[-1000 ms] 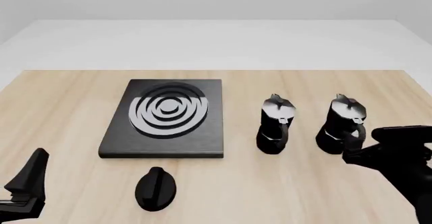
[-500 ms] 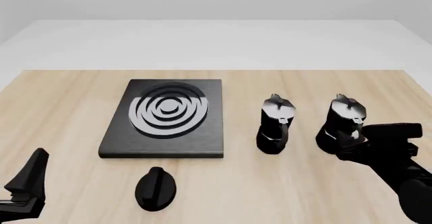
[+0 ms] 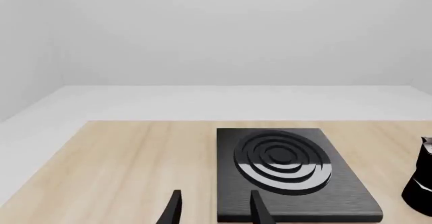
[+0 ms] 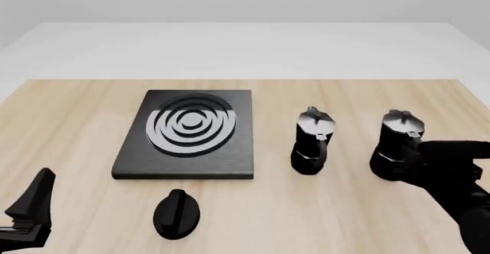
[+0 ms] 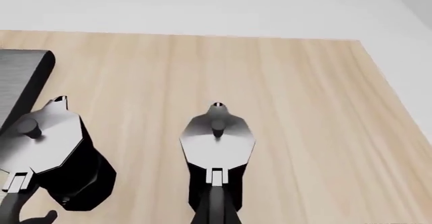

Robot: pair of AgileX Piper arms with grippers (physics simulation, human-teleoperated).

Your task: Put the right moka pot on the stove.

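The right moka pot point(image 4: 398, 145), black with a shiny lid, stands right of the slimmer moka pot point(image 4: 312, 142). My right gripper point(image 4: 401, 162) is shut on its side handle from the near side. In the right wrist view the pot point(image 5: 216, 143) is centred, its handle running into my gripper point(image 5: 216, 211). I cannot tell whether it rests on the table or is just off it. The stove point(image 4: 183, 162), a black slab with a ringed burner, lies left of both pots. My left gripper point(image 4: 42, 185) is open and empty at the near left.
A small black oval knob point(image 4: 177, 213) lies in front of the stove. The slimmer pot point(image 5: 47, 148) stands between the right pot and the stove point(image 5: 20, 72). The left wrist view shows the stove point(image 3: 284, 158) ahead of my open left gripper point(image 3: 214, 193).
My right gripper moved forward to the right pot's handle and shut on it. The pot has shifted a little to the right and nearer. The left arm has not moved.
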